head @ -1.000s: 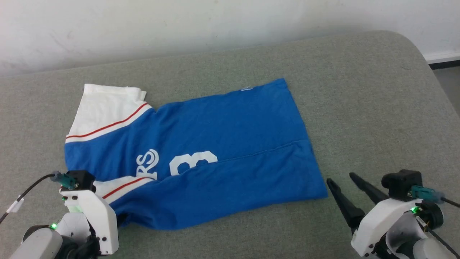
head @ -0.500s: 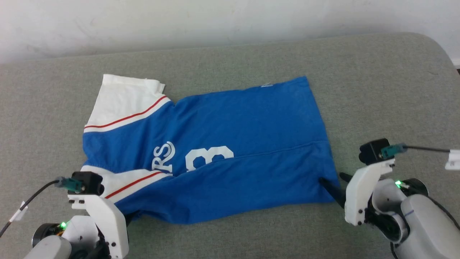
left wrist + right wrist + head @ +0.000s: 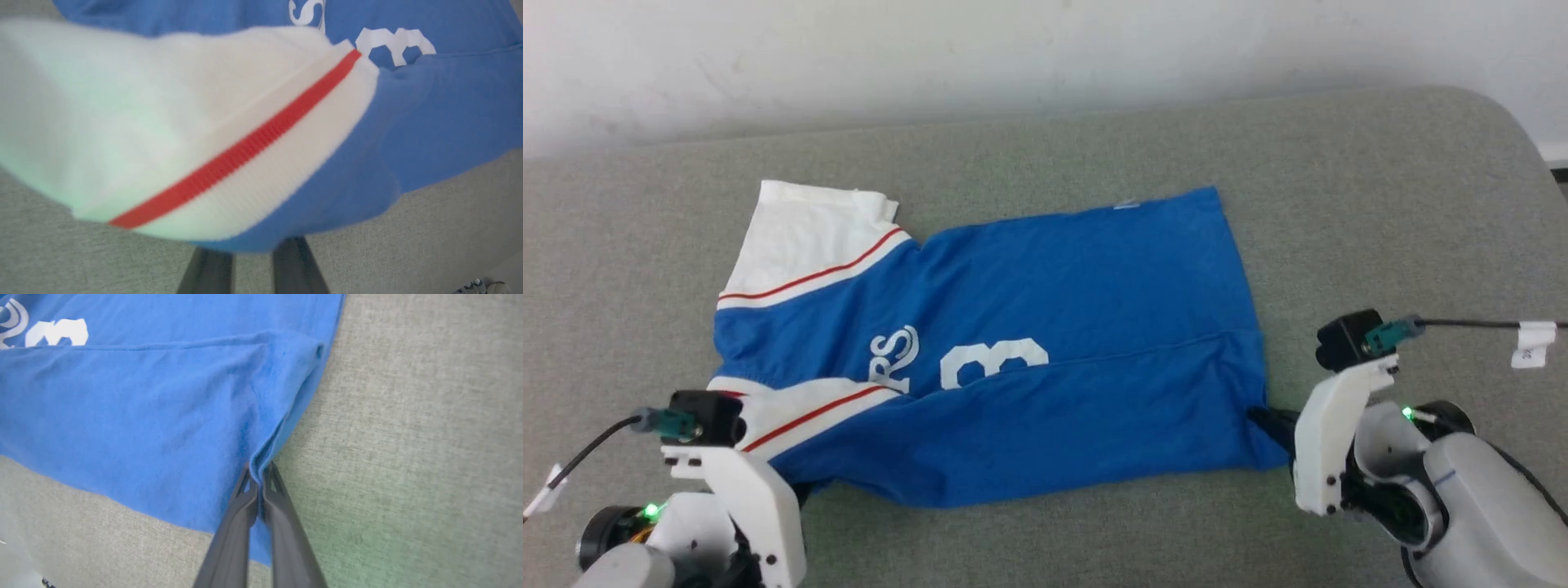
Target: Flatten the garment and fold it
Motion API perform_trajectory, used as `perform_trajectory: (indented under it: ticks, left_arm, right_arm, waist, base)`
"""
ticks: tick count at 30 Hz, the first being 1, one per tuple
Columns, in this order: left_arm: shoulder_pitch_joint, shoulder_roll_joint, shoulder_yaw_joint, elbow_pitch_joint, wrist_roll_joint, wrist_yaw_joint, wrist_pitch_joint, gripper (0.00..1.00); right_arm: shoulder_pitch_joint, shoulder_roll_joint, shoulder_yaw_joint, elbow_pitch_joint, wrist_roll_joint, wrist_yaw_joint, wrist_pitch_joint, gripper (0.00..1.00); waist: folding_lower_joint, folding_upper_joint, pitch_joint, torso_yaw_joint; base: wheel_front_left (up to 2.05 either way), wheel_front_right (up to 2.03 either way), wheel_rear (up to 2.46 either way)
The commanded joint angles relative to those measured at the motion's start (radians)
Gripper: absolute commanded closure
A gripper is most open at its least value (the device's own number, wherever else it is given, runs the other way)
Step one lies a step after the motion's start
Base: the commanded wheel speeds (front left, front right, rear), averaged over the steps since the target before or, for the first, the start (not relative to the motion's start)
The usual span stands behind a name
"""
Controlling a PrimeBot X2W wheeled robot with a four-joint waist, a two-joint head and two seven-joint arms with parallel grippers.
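The bright blue garment lies spread on the grey cushioned table, white sleeves to the left, with a white "3" and letters partly covered by a folded-over near flap. My left gripper is at the near left sleeve. In the left wrist view the white, red-striped sleeve end is raised over the left gripper, hiding its tips. My right gripper is at the near right hem. The right wrist view shows the right gripper shut, pinching the blue hem edge.
A pale wall runs behind the table's far edge. The table's rounded corner is at the far right, with bare surface right of the garment and along the front. A cable with a white tag hangs from the right wrist.
My right gripper has swung in from the lower right to the garment's near right hem and shut on it. The head camera has shifted. The left gripper stays at the sleeve.
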Motion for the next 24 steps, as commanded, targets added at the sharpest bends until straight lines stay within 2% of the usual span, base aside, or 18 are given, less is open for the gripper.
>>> perform_trajectory:
  ticks: [1, 4, 8, 12, 15, 16, 17, 18, 24]
  left_arm:
    - [0.025, 0.019, 0.014, -0.017, 0.012, 0.015, -0.011, 1.0]
    - [0.059, 0.042, 0.028, -0.048, 0.021, 0.042, -0.018, 1.0]
    - [0.119, 0.059, 0.037, -0.076, 0.015, 0.066, -0.02, 1.0]
    - [0.178, 0.051, 0.016, -0.078, -0.01, 0.074, 0.003, 1.0]
    - [0.201, 0.024, 0.0, -0.05, -0.04, 0.066, 0.014, 1.0]
    - [0.205, 0.017, -0.004, -0.037, -0.045, 0.064, 0.013, 1.0]
    - [0.209, 0.007, -0.004, -0.024, -0.052, 0.063, 0.009, 0.76]
    - [0.21, 0.0, -0.006, -0.012, -0.054, 0.06, 0.003, 0.0]
    - [0.229, -0.019, 0.051, 0.027, -0.055, 0.087, -0.089, 0.0]
  right_arm:
    - [0.042, -0.011, 0.007, -0.03, 0.003, 0.001, -0.015, 1.0]
    - [0.098, -0.041, -0.02, -0.12, 0.0, 0.001, -0.042, 1.0]
    - [0.219, -0.049, -0.064, -0.229, -0.018, 0.001, -0.041, 1.0]
    - [0.356, -0.022, -0.113, -0.294, -0.044, 0.001, -0.023, 1.0]
    - [0.418, 0.007, -0.135, -0.3, -0.085, 0.001, -0.024, 1.0]
    - [0.43, 0.027, -0.145, -0.294, -0.088, 0.001, -0.038, 0.69]
    - [0.438, 0.042, -0.149, -0.286, -0.094, 0.001, -0.051, 0.0]
    - [0.442, 0.049, -0.155, -0.277, -0.115, 0.001, -0.073, 0.0]
    - [0.448, 0.102, -0.19, -0.298, -0.184, 0.001, -0.317, 0.0]
  waist:
    - [-0.0002, -0.0001, -0.034, -0.007]
    - [-0.0002, -0.0001, -0.059, -0.009]
    - [-0.0002, -0.0001, -0.093, -0.014]
    - [-0.0002, -0.0001, -0.108, -0.017]
    - [-0.0002, -0.0001, -0.11, -0.021]
    - [-0.0002, -0.0001, -0.11, -0.023]
    - [-0.0002, -0.0001, -0.111, -0.024]
    - [-0.0002, -0.0001, -0.112, -0.024]
    - [-0.0002, -0.0001, -0.142, -0.025]
  base:
    - [0.0, 0.0, 0.0]
    - [0.0, 0.0, 0.0]
    - [0.0, 0.0, 0.0]
    - [0.0, 0.0, 0.0]
    - [0.0, 0.0, 0.0]
    - [0.0, 0.0, 0.0]
    - [0.0, 0.0, 0.0]
    - [0.0, 0.0, 0.0]
    - [0.0, 0.0, 0.0]
